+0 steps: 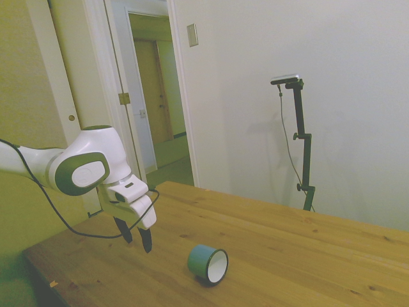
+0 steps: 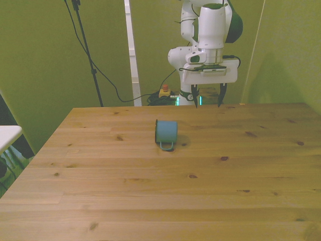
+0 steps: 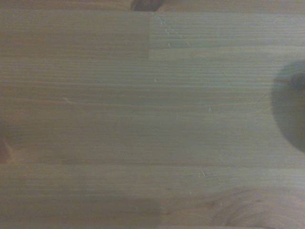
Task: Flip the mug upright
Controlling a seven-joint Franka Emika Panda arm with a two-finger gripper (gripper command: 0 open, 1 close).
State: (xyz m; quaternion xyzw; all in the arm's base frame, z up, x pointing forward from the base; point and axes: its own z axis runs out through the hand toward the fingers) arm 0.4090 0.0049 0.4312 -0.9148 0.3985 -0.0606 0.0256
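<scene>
Hovering at the side view's lower left, the white two-finger gripper (image 1: 137, 239) hangs spread wide, gripping nothing. Lower centre, the small teal-green mug (image 1: 208, 263) lies on its side on the wooden table (image 1: 307, 256). Approach stage: descend, straddle the mug.

Mug (image 2: 166, 132) is lying on its side on the table (image 2: 150, 201) approx mid-width, w/ gripper (image 2: 206, 98) hanging above the table's far edge, behind the mug & toward the front view's right, well apart.
</scene>
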